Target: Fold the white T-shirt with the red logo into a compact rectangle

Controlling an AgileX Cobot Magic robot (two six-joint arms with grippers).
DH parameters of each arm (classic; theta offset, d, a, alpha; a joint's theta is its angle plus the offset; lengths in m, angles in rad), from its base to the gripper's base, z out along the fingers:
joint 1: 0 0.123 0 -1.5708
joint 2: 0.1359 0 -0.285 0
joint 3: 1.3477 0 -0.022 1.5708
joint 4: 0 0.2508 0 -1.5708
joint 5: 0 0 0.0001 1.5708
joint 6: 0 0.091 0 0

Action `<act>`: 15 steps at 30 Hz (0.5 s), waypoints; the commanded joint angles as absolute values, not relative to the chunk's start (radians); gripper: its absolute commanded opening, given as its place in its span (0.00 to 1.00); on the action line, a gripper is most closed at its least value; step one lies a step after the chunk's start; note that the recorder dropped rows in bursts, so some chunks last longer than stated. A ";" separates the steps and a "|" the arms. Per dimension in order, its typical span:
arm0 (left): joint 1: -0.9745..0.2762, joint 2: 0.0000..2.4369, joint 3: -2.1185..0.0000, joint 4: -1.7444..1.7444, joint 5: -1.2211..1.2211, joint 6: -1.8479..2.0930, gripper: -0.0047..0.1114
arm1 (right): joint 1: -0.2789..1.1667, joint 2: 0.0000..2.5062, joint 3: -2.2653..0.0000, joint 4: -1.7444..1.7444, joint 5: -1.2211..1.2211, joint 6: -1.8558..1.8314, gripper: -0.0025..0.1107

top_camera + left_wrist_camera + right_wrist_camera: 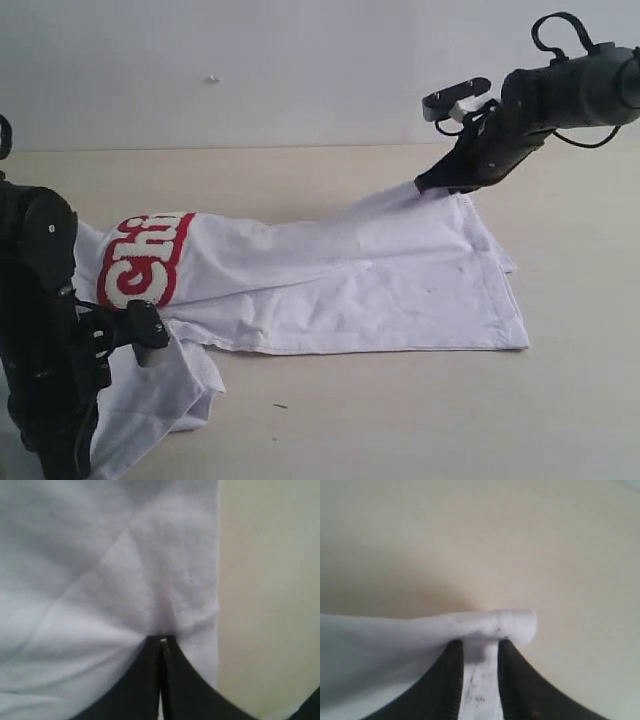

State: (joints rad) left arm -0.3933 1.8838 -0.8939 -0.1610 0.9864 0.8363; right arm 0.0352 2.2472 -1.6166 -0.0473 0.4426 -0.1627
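R gripper [428, 186] is partly open at the white T-shirt [380, 280]. In your R wrist view both black fingers [451, 680] stand apart at a rolled edge of the cloth, w/ a strip of white fabric showing between them. In the ext view that gripper sits at approx 2 o'clock of the garment. The fabric rises from the table [420, 420] to the fingertips in a taut ridge, so that corner is off the surface.

L gripper [162, 641] is closed. Your L wrist view shows its jaws pressed together w/ a puckered fold of shirt caught at the tips, right by a straight edge of the cloth, bare tabletop beyond it. In the ext view the L arm [40, 330] stands at approx 8 o'clock, and a bunch of white fabric pools under it at 7 o'clock.

Shirt lies stretched across the table centre, 9 to 3 o'clock, folded over on itself w/ creases running along it. Its 3 o'clock end lies flat w/ layered edges.

Red logo [140, 262] is face up at the 9 o'clock end, just beside the L arm. You can read only "Chi"; the rest is out of sight.
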 commanded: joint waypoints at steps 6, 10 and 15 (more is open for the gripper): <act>-0.392 1.817 -0.968 -0.179 1.057 0.801 0.04 | 0.021 2.259 -1.729 -0.044 0.598 -0.101 0.33; -0.314 1.711 -1.012 -0.166 0.658 0.622 0.04 | 0.028 2.210 -1.729 0.120 0.662 -0.198 0.21; -0.153 1.808 -1.020 -0.168 0.298 0.315 0.04 | 0.045 2.206 -1.650 0.287 0.760 -0.359 0.02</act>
State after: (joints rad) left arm -0.2096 1.7445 -1.0142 -0.1742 0.4002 0.4322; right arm 0.0350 2.2115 -1.7042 0.2329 0.7377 -0.3006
